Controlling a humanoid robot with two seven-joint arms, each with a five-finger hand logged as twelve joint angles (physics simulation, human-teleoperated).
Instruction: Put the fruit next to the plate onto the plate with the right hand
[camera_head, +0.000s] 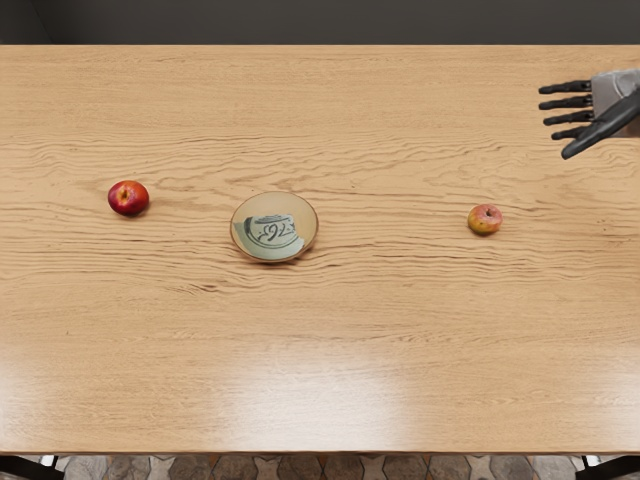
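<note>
1. The worktop (400, 330) is light wood with a wavy grain running left to right. It fills almost the whole head view.
2. A pale patch of glare lies on the near half of the worktop, around the centre.
3. A dark wall (300, 20) runs behind the far edge. A strip of patterned floor (300, 467) shows below the near edge, with a dark leg (25, 467) at each lower corner.
4. The plate (274, 227) rests flat on the worktop, left of centre. It is round, with a brown rim and a pale green face.
5. The face of the plate carries a dark blue swirl mark. It cannot be read as letters.
6. The apple (128, 197) is red and sits on the worktop left of the plate, apart from it.
7. The fruit (485, 219) is smaller, yellow-red, and sits on the worktop right of the plate, well apart from it. Neither item is on the plate.
8. The right hand (590, 108) enters at the upper right edge, over the far right of the worktop and well apart from the fruit.
9. Its dark fingers (562, 103) are extended and spread wide, pointing left, and hold nothing.
</note>
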